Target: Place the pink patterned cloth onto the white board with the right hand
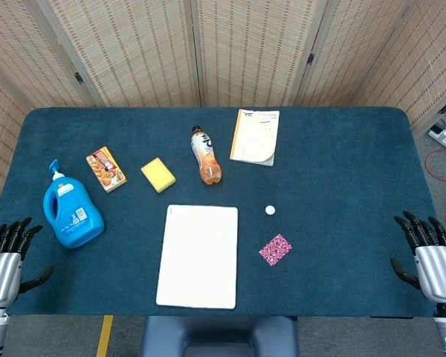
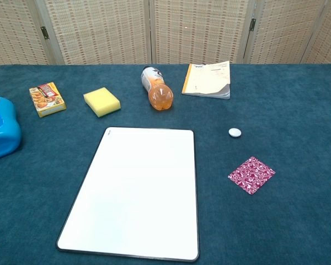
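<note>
Blue felt covers the table (image 1: 342, 149), which holds one board (image 1: 198, 255), one cloth (image 1: 275, 249), one white cap (image 1: 270, 210), one bottle (image 1: 206, 155), one booklet (image 1: 256, 137), one sponge (image 1: 158, 175), one snack box (image 1: 106, 169) and one blue jug (image 1: 70, 210). Lying flat just right of the board, the cloth is well apart from the right hand (image 1: 430, 260), which hangs at the table's right edge, fingers spread, holding nothing. At the opposite edge the left hand (image 1: 6, 260) is likewise spread. Label writing is too small to read.
</note>
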You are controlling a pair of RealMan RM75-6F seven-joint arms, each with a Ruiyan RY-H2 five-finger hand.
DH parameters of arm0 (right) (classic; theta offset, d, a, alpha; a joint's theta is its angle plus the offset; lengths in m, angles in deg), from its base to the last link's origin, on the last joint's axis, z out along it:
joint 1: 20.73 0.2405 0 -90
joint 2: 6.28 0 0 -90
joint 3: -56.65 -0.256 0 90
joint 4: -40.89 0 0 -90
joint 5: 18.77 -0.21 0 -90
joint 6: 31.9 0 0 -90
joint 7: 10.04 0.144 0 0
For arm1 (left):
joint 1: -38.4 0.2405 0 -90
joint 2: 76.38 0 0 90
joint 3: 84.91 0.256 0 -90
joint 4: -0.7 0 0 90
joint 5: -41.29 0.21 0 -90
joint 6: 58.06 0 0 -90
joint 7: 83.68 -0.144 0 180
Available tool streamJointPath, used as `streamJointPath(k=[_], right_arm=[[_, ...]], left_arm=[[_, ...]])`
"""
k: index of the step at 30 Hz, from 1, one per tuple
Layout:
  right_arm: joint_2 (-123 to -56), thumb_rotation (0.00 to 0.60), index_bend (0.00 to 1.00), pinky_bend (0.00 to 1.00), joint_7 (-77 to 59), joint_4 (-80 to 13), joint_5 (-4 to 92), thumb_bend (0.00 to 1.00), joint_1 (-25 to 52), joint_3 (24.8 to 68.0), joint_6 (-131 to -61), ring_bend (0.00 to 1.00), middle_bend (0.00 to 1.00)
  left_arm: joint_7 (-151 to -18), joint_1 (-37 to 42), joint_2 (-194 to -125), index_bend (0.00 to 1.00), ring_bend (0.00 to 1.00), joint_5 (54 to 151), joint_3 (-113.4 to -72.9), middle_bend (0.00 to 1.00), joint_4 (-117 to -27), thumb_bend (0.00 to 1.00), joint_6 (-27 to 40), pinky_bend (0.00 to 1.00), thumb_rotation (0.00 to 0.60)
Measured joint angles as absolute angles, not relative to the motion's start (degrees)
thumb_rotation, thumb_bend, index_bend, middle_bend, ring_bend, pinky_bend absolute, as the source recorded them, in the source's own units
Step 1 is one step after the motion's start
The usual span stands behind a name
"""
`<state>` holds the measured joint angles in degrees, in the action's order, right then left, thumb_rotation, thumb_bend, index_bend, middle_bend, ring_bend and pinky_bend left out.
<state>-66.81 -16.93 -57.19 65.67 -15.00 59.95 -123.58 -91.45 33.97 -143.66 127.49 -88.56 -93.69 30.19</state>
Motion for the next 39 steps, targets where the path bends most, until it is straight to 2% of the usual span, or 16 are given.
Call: streamJointPath(k=[9,18,22,30,39], right_arm=[[-67.3,0.600,0.16,0.08,-16.7,-56.9,68.8,0.33,-16.1,59.5,-123.5,0.15,0.14],[-67.9,0.600,0.23,0.08,-18.3,-57.4,70.5,0.33,-14.7,59.0,-119.7,0.16,0.14],[-68.9,0.600,0.26,0.08,-20.1,-57.7,70.5,0.33,-12.7,58.6,-115.6,0.16,0.15],[-72.7,0.600,0.27,0.08,-24.4,-56.7,68.4,0.33,-6.8,57.1,-104.2,0.16,0.15],[-80.9,0.600,0.27,0.08,-32.5,-52.7,64.4,0.33,2.2,54.5,-91.8,0.16,0.15]], left_arm=[[-91.1,34.1,-143.3,0.19,0.10,128.6,-88.2,0.10,-93.8,0.26,30.9,0.00,0.600],[-91.2,34.2,-142.9,0.19,0.10,129.0,-88.2,0.10,-94.4,0.26,31.3,0.00,0.600],[-90.9,34.3,-143.0,0.19,0.10,129.0,-88.1,0.10,-94.4,0.26,31.3,0.00,0.600],[-90.2,34.7,-142.9,0.20,0.10,128.6,-87.9,0.10,-93.8,0.26,31.3,0.00,0.600],[-89.4,35.3,-142.8,0.21,0.10,127.7,-87.8,0.10,-93.1,0.26,31.4,0.00,0.600]])
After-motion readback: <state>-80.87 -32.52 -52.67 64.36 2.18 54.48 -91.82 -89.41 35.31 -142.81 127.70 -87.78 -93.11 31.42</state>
